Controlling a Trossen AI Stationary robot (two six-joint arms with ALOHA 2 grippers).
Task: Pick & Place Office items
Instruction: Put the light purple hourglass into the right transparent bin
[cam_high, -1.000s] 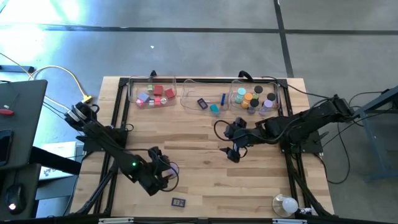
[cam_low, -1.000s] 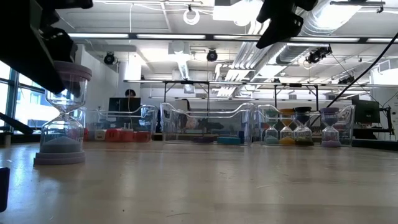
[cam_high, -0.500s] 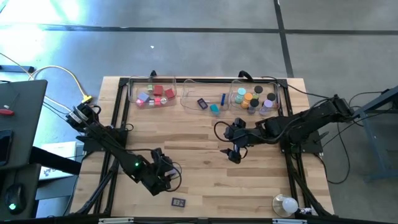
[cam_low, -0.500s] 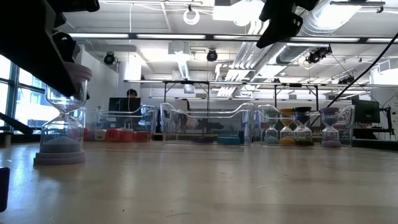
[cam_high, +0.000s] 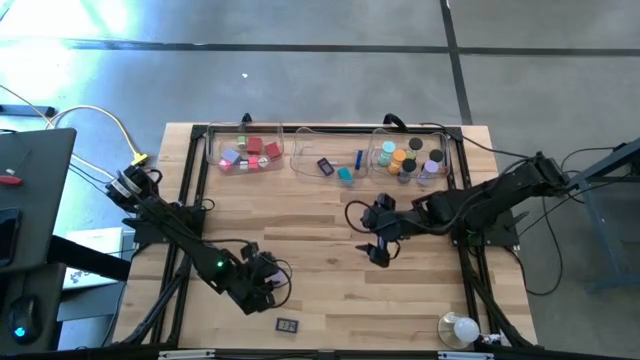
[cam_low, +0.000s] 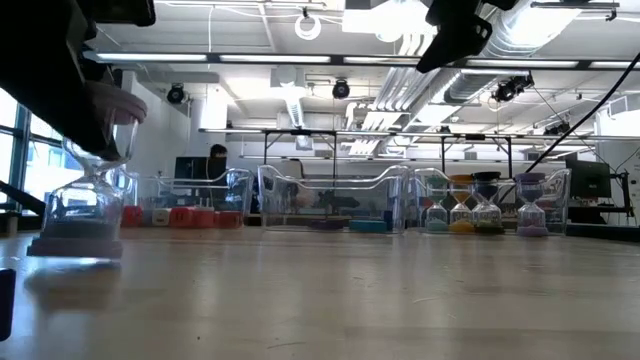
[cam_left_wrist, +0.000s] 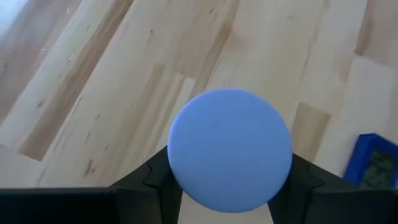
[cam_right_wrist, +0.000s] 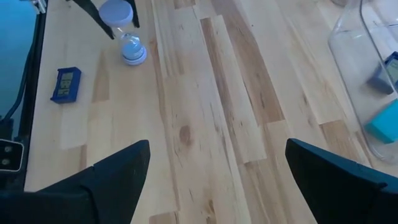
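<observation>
Down at lower left of the high view, the left gripper (cam_high: 268, 284) pinches a lilac sand timer (cam_low: 88, 170), tilted in the low view; the right gripper (cam_high: 379, 240), centre-right, is spread.

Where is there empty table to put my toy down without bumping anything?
Bare wood lies in the middle, between the left tool gripping the lilac sand timer and the right tool. It is crowded along the far edge, where three clear trays hold small pieces.
</observation>
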